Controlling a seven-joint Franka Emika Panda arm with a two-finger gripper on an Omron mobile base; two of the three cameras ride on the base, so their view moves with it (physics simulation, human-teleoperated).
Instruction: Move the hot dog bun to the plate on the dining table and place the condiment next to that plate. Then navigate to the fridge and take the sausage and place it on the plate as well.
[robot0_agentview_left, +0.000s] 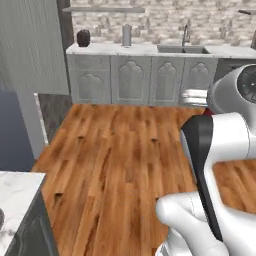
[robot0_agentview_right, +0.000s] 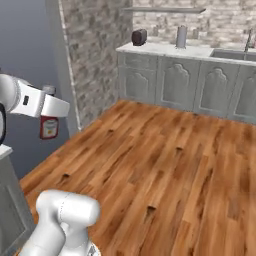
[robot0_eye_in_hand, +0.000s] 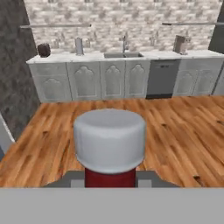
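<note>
Red condiment (robot0_eye_in_hand: 109, 148) seemingly upright in closed tool (robot0_eye_in_hand: 109, 179), cap towards camera

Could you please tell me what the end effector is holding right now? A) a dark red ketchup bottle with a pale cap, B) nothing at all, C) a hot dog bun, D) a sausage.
A: in the hand view the ketchup bottle sits between the fingertips of the end effector, its pale cap up front, and the right base view shows its red body at the arm's end.
</note>
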